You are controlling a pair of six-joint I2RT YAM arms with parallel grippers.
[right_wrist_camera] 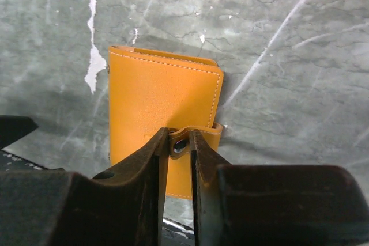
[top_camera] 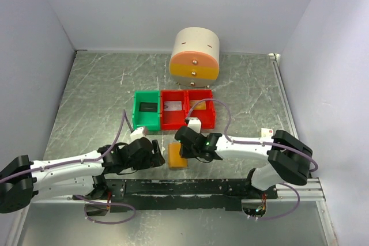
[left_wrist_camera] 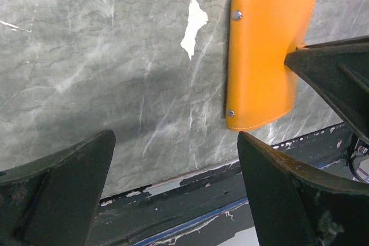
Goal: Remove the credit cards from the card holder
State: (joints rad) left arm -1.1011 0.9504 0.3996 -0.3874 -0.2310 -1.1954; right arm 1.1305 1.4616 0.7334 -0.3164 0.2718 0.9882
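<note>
Card holder (right_wrist_camera: 164, 102), frame ctr, judged light, floppy; its snap tab (right_wrist_camera: 202, 129) is between right gripper's part-open jaws; left gripper (left_wrist_camera: 176, 136) splayed, empty.

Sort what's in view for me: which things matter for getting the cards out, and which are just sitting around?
In the job:
- card holder, closed, no cards showing
- right gripper, jaws part open around the holder's snap tab
- left gripper, open beside the holder

Lying about:
- green bin
- red bins
- round drawer unit at the back
</note>
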